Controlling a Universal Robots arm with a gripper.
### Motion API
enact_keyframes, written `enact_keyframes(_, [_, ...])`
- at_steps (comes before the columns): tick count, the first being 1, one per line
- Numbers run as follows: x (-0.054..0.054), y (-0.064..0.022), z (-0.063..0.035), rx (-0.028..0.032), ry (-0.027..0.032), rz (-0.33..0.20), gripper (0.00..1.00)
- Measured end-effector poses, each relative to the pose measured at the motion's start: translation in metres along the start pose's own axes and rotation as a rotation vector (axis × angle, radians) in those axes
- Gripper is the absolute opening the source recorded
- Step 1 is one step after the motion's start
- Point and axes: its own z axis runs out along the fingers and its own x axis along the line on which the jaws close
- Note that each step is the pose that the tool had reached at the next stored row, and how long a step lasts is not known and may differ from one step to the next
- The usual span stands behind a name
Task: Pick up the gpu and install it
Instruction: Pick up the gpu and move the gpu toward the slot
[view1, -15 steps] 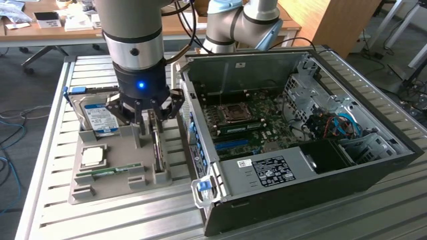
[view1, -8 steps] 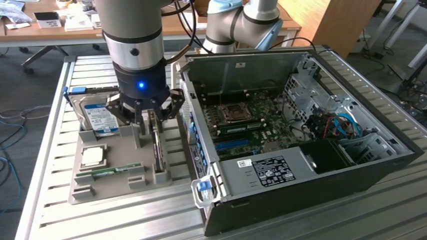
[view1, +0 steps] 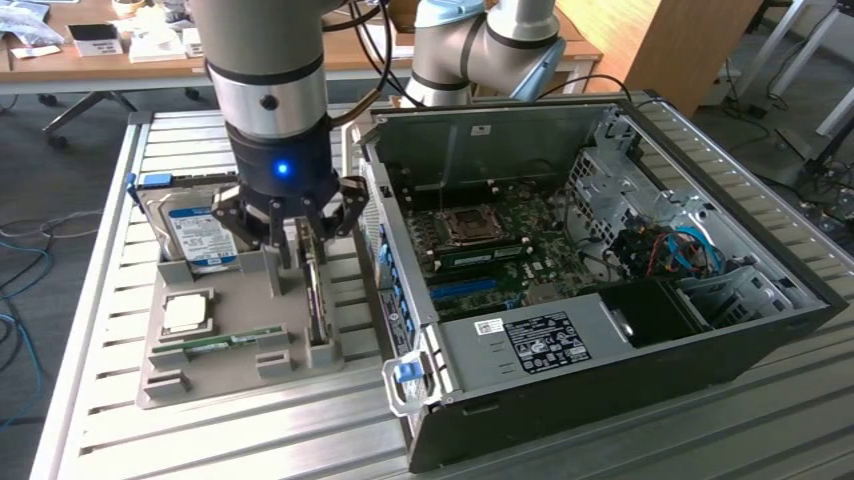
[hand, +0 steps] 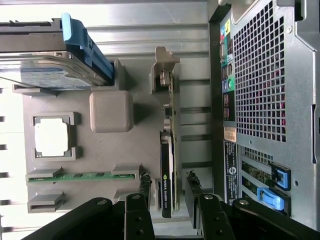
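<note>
Gripper (view1: 304, 232) (hand: 168, 187) part open, pointing down over the grey tray (view1: 240, 300) (hand: 110, 150). Nothing held. In the wrist view one finger stands on each side of the gpu (view1: 314, 300) (hand: 170, 160), with a gap on both sides; no contact seen.

The gpu stands on its long edge in a slot of the tray, along the tray's side nearest the computer case (view1: 601, 300) (hand: 260, 75). Its silver bracket (hand: 166, 70) is at the end away from the fingers, and its dark body with a green logo lies between the fingers.

Other things on the tray:
- square grey block (hand: 111, 111), beside the gpu, apart from it
- hard drive (view1: 200, 235) (hand: 45, 75) with a blue-white label, propped on edge at the far end, blue clip at its corner
- processor chip (view1: 184, 313) (hand: 50, 137), flat in a square recess
- green memory stick (view1: 220, 343) (hand: 80, 176), lying in its slot near the chip

The tray sits on a slatted metal table (view1: 107, 400), to the exterior view's left of the case. The case lies with its side panel off and the motherboard (view1: 494, 250) showing.
</note>
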Motion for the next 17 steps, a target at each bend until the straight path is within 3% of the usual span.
enact_keyframes(17, [0.0002, 0.0034, 0.0004, 0.0000, 0.0000, 0.000, 0.42])
